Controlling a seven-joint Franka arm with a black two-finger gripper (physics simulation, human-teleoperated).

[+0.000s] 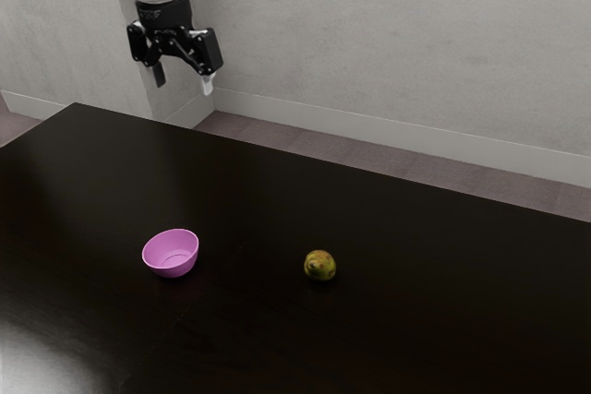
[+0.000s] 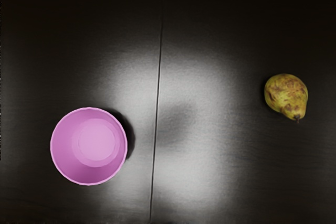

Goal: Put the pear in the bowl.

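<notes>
Black two-finger claw (image 1: 183, 79) hangs high and empty, spread wide; the mottled yellow-green pear (image 2: 286, 95) lies on the dark glossy tabletop (image 1: 443, 320), well apart from the round pink bowl (image 2: 89, 146). Reaching the pear seems the present step: travel over it, then lower astride it.

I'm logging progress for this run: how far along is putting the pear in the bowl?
Nothing looks done: the pink bowl is empty. Nothing is in hand; the open gripper hangs above the table. Left to do: grasp the pear, lying apart from the bowl, carry it over and release it inside.
</notes>
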